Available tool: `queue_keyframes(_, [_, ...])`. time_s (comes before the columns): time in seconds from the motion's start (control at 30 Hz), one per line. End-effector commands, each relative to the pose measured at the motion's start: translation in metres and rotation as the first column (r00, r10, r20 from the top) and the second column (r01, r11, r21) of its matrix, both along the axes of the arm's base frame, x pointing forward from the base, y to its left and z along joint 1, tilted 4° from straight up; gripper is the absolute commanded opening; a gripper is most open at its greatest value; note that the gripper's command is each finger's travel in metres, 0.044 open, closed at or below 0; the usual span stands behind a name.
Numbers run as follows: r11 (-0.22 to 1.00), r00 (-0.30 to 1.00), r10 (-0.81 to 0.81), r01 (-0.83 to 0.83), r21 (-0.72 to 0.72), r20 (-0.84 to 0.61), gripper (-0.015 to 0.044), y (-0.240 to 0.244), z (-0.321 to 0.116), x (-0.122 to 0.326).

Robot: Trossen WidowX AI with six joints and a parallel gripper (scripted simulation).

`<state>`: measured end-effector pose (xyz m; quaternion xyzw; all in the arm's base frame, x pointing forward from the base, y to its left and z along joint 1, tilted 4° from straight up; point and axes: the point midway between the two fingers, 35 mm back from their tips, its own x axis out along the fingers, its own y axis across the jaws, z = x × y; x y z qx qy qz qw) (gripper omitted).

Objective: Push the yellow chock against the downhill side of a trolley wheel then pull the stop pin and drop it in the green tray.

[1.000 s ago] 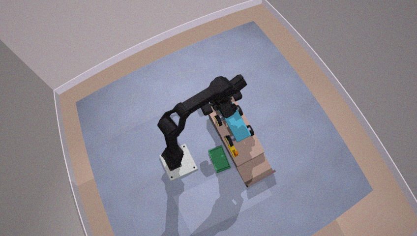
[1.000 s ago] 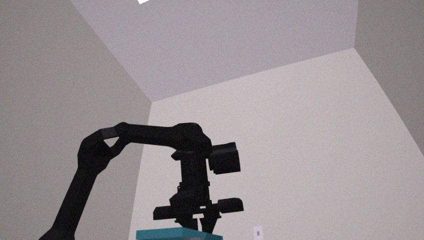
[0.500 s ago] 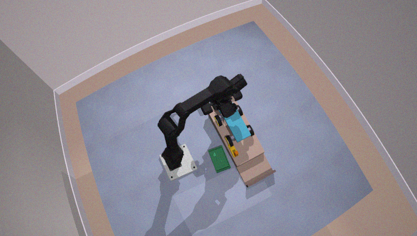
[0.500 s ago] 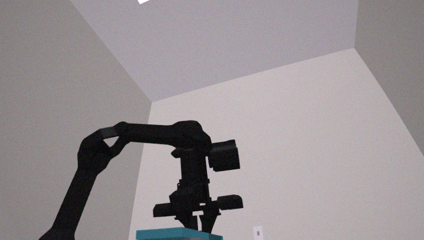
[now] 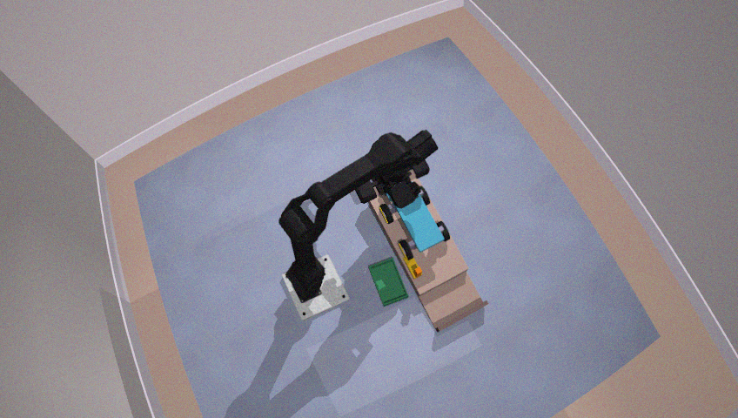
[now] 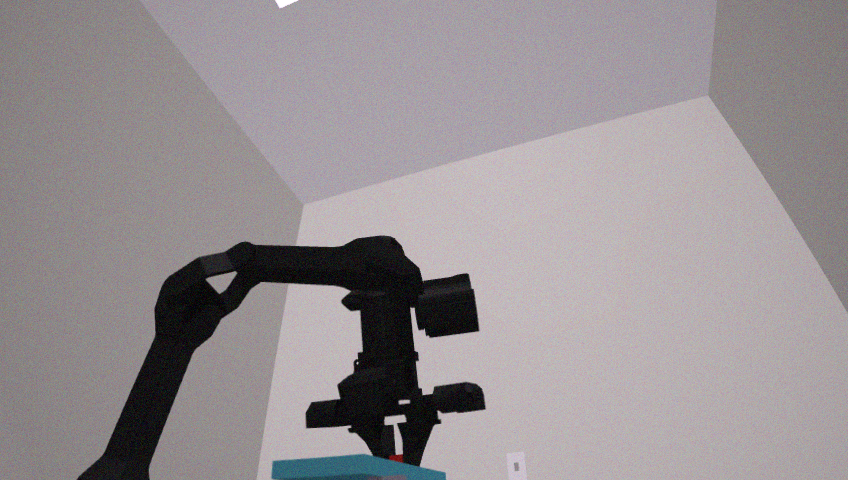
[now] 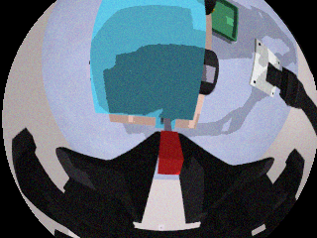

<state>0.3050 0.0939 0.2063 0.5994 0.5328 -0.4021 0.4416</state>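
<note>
Gripper: the gripper (image 7: 170, 178) points down over the uphill end of the ramp (image 5: 445, 272), fingers drawn narrow and clamped on the stop pin (image 7: 170, 153).
Stop pin: its red head shows between the two black fingers in the wrist view, and as a small red patch (image 6: 395, 457) at the fingertips in the exterior view, just above the trolley deck. Whether the shank sits in its hole cannot be told.
Trolley: the blue trolley (image 5: 420, 223) stands on the upper half of the ramp, its uphill end under the gripper, black wheels showing on both sides.
Chock: the yellow chock (image 5: 412, 266), orange handle pointing downhill, lies just below the trolley's downhill wheel (image 5: 405, 249) on the tray side; it appears to touch the wheel.
Green tray: the green tray (image 5: 387, 281) sits on the mat beside the lower part of the ramp, between ramp and arm base (image 5: 317, 295). It is empty.
Arm: the black arm (image 5: 341, 181) reaches from the base across to the ramp's top.
</note>
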Motion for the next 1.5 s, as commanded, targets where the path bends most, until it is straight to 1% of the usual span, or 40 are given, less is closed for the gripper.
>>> queue_keyframes(0.0, [1.0,1.0,0.006,-0.006,0.006,0.009,0.0,0.0,0.005,0.0])
queue_keyframes(0.93, [1.0,1.0,0.006,-0.006,0.006,0.009,0.0,0.002,0.02,-0.001])
queue_keyframes(1.47, [1.0,1.0,0.006,-0.006,0.009,0.009,0.0,0.029,0.024,-0.001])
